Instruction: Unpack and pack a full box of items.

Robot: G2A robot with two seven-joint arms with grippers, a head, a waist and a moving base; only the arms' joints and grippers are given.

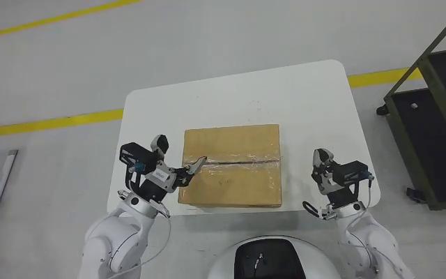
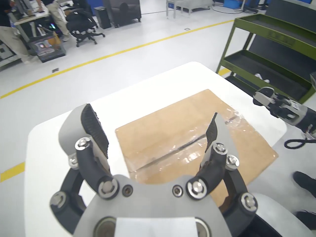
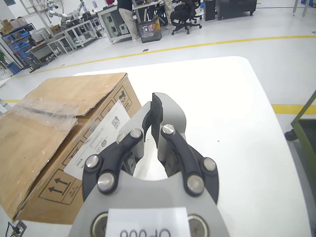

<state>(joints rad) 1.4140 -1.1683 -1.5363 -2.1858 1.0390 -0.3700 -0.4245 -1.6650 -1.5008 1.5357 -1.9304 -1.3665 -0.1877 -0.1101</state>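
Observation:
A closed brown cardboard box [image 1: 232, 164] stands on the white table [image 1: 300, 97], its top flaps held by clear tape along the middle seam [image 2: 172, 149]. My left gripper [image 1: 178, 159] hangs open at the box's left edge, one fingertip [image 1: 199, 161] over the seam's end and the other off to the side. Seen from the left wrist, the jaws [image 2: 150, 129] stand wide apart above the box top [image 2: 187, 124]. My right gripper [image 1: 320, 162] is shut and empty, right of the box with a gap between; its pads [image 3: 153, 119] meet beside the box's labelled side [image 3: 74, 149].
A green metal cart [image 1: 421, 118] stands off the table's right side. Bare table surface lies behind the box and along its right [image 3: 222, 124]. Yellow floor lines [image 1: 56, 122] run past the table.

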